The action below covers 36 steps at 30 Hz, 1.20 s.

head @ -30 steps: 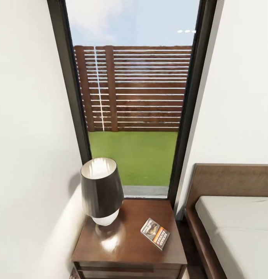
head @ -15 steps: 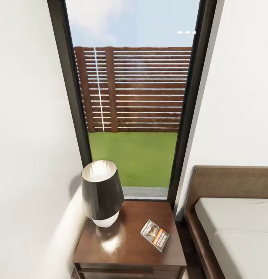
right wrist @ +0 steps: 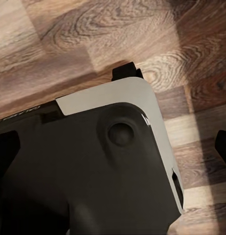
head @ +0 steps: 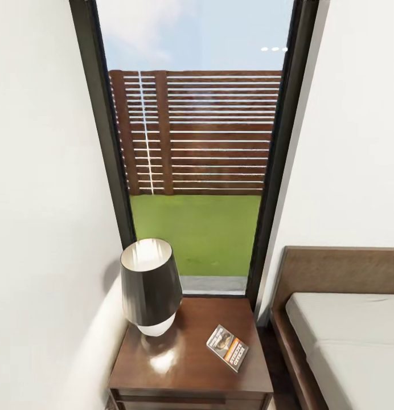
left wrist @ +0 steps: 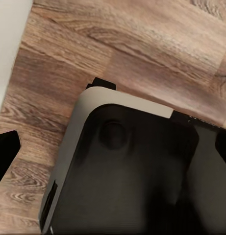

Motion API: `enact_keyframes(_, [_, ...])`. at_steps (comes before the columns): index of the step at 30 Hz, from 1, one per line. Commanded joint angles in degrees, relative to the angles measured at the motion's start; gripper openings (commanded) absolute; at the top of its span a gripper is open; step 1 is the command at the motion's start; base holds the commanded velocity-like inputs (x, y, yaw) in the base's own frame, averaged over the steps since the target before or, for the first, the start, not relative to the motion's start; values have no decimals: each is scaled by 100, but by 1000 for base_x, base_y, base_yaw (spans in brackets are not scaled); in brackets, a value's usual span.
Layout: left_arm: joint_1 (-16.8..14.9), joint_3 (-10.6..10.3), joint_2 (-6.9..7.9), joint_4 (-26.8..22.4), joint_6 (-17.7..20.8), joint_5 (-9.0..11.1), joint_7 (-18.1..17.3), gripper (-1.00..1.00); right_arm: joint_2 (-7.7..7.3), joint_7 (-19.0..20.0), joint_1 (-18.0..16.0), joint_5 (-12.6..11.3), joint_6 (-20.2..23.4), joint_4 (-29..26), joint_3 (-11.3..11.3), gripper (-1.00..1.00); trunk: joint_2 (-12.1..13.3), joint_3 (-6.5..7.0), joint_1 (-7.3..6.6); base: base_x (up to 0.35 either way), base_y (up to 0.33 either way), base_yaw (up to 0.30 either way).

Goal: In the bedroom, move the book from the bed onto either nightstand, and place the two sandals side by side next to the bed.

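Observation:
The book (head: 228,347), pale grey with an orange band, lies flat on the right part of the glossy dark brown nightstand (head: 188,373). The bed (head: 356,341), with its brown headboard and light mattress, stands just right of the nightstand. The sandals are out of view. In the left wrist view my left gripper (left wrist: 113,147) hangs open over the wood floor, its dark fingertips (left wrist: 6,152) wide apart at the picture's edges. My right gripper (right wrist: 113,147) is open in the same way, with nothing between its fingers.
A black-shaded lamp (head: 150,285) stands on the nightstand's left part, beside the book. A tall dark-framed window (head: 197,171) behind shows lawn and a slatted fence. White walls flank it. Both wrist views show my own dark base (left wrist: 132,181) over plank floor (left wrist: 142,44).
The head view has shifted slightly, so nightstand, lamp and bed sit a little lower and smaller in the picture. The book stays in the same spot on the nightstand.

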Motion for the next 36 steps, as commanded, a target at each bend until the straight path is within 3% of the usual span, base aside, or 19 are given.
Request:
enact_keyframes(1, [2,-75,-9,2,-21,53,33,100,1,28,-10,-58,8,14,50,100,38,14,-22,0,0,0])
enact_keyframes(9, [2,-203,-61,28,-30,50,220,100,4,28,-10,-56,25,12,49,100,359,157,-198,0,0,0])
enact_keyframes(27, [2,-225,-67,29,-31,45,243,100,21,12,-7,-98,14,16,41,100,359,157,-198,0,0,0])
enact_keyframes(36, [2,-225,-65,29,-27,45,244,100,208,11,-9,-92,7,17,36,100,359,157,-198,0,0,0])
